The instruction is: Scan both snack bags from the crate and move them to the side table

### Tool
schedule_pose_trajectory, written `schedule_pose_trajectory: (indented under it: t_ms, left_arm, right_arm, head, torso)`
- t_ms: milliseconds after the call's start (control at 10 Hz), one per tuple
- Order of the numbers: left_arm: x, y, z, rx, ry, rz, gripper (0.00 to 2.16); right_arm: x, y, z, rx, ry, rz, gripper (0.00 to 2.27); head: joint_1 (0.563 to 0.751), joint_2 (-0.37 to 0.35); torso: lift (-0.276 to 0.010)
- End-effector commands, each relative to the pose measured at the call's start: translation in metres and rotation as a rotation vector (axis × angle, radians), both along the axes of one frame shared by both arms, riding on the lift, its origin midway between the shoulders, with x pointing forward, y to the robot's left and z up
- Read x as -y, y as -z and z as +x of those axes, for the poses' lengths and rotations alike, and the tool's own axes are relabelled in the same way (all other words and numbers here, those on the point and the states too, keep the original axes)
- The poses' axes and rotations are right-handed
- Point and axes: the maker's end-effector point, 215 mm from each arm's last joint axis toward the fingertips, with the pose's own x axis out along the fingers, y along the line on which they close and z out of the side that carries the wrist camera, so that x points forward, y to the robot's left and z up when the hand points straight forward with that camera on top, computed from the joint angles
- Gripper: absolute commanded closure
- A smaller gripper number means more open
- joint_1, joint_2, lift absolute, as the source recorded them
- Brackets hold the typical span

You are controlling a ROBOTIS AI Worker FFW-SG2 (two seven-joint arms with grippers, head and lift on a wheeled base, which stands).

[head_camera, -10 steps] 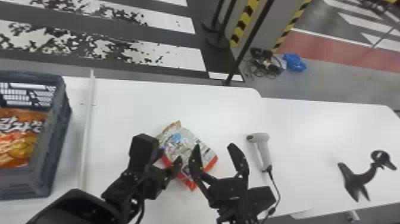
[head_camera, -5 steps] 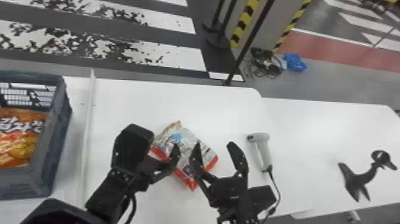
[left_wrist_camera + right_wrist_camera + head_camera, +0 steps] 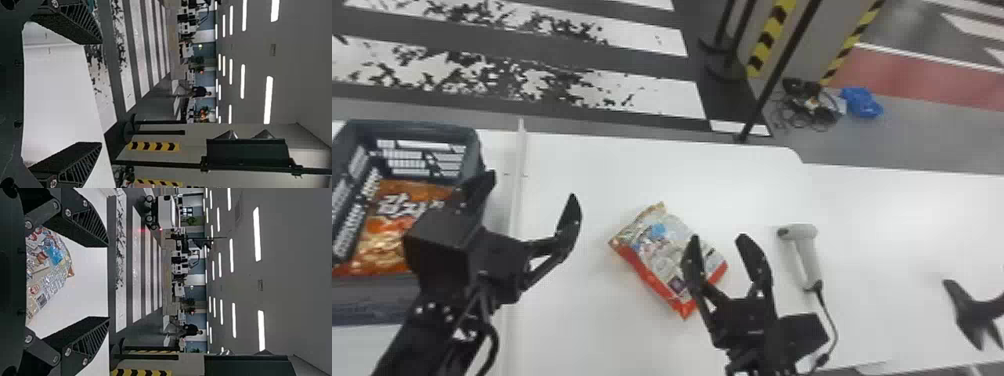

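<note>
The job seems to be at the scanning of the first bag: the silver-and-red snack bag [image 3: 657, 255] lies flat on the white table [image 3: 572, 325], at the centre of the head view, out of the crate. The next move probably calls for the right gripper [image 3: 718, 236], its fingers spread over that bag's right-hand end and holding nothing, to pick up either the bag or the handheld scanner [image 3: 809, 255], which lies just right of it. The left gripper [image 3: 533, 185] is empty too, fingers wide apart, left of centre and in front of the crate's right side.

The dark grey crate [image 3: 417, 127], at the left edge of the frame, has slotted walls and holds an orange snack bag [image 3: 392, 225], lying face up. That one, I'd judge, awaits its own scan and transfer
</note>
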Motion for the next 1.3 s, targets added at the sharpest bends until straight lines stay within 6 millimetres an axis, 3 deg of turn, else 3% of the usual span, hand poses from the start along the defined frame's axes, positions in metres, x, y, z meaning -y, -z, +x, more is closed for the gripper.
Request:
schedule_pose_trajectory:
  t_ms: [0,200,300,600,900,1200]
  left_arm:
    - [-0.030,-0.011,-0.009,0.065,-0.044,-0.003,0.08]
    - [-0.052,-0.005,-0.022,0.073,-0.065,0.007,0.08]
    - [-0.062,-0.006,-0.029,0.095,-0.049,-0.012,0.08]
    - [-0.102,-0.003,-0.030,0.112,-0.094,-0.019,0.08]
    - [-0.133,-0.008,-0.032,0.121,-0.132,-0.044,0.09]
    - [-0.146,-0.009,-0.031,0.119,-0.145,-0.071,0.09]
  right_arm:
    - [-0.004,0.009,0.000,-0.027,-0.014,-0.018,0.69]
    - [-0.010,0.027,-0.001,-0.085,-0.037,-0.060,1.77]
    - [-0.018,0.034,-0.002,-0.110,-0.079,-0.068,2.04]
    - [-0.054,0.044,0.005,-0.169,-0.242,-0.065,2.22]
    - [-0.086,0.077,0.023,-0.330,-0.398,-0.106,2.22]
    - [-0.114,0.097,0.041,-0.429,-0.488,-0.157,2.22]
  head:
    - [0.695,-0.208]
    - [0.695,-0.159]
    - [0.695,-0.136]
    - [0.695,-0.054]
    - [0.695,0.074]
    - [0.695,0.136]
  torso:
    - [-0.075]
    - [-0.075]
    - [-0.075]
    - [-0.075]
    - [-0.075]
    - [-0.075]
